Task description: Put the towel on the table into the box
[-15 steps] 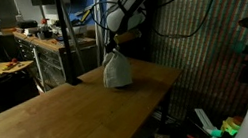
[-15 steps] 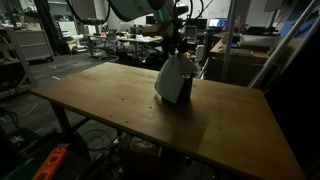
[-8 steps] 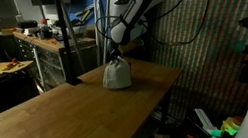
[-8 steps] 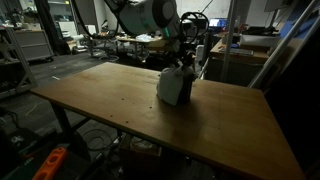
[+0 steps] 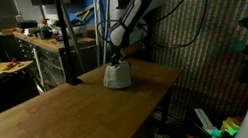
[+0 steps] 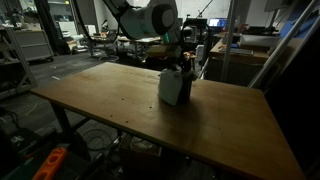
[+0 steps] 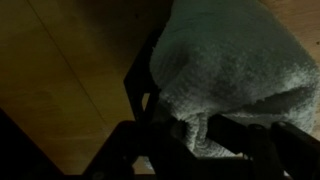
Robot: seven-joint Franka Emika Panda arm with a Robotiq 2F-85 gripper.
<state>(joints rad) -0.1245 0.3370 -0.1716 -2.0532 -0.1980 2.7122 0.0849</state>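
- The gripper (image 7: 190,130) is narrow, its jaws apparently pinched on a fold of the towel (image 7: 230,65). In the wrist view the cloth runs up from between the fingers toward 1 o'clock.
- Over the last second I have brought the gripper (image 5: 114,58) down. The towel (image 5: 117,75) hung as a taller cone below it; now it sits as a shorter, wider heap.
- In the wrist view, a black edge that I take for the rim of the box (image 7: 138,88) shows at 9 o'clock of the cloth, touching it. The bulk of the towel seems to lie inside or over that rim.
- In both exterior views the cloth covers most of the box, so I cannot tell how much has gone in. The bundle (image 6: 175,87) stands directly beneath the gripper (image 6: 178,62).
- The table (image 5: 62,120) is bare wood toward 6 o'clock of the bundle, which sits near the far edge.
- My judgement: the lowering is nearly done. What remains is to let go and check that no cloth hangs over the outside.
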